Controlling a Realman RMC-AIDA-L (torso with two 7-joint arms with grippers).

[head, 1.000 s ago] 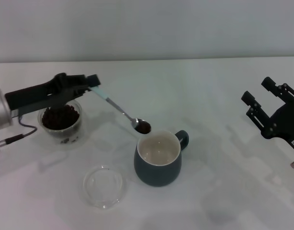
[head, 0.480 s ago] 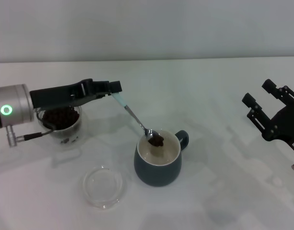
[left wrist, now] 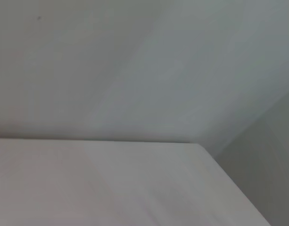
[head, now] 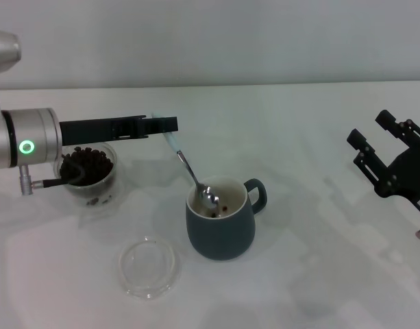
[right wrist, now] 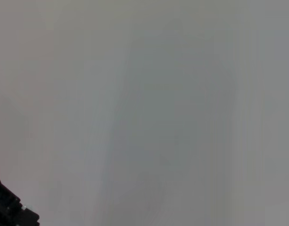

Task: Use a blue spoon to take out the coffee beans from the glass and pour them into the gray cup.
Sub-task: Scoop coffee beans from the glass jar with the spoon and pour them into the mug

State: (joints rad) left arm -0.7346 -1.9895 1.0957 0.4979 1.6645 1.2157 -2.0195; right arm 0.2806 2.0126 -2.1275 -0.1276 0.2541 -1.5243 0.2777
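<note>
The left gripper (head: 167, 126), clamped on the spoon (head: 190, 171), tilts it down-right into the cup (head: 220, 226); the glass (head: 88, 173) sits behind it. The right gripper (head: 374, 147) idles open.

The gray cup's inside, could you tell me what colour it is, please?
Cream-white inside the gray cup, against a dark blue-gray outside; the head view shows it best.

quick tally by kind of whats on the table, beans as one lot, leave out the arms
Mugs: 1, the gray cup
Clear vessels: 2, the glass and a flat clear dish
Spoons: 1, the blue spoon, held by the left gripper, bowl in the mug
Bean lots: 1, the coffee beans
Total: 5
</note>
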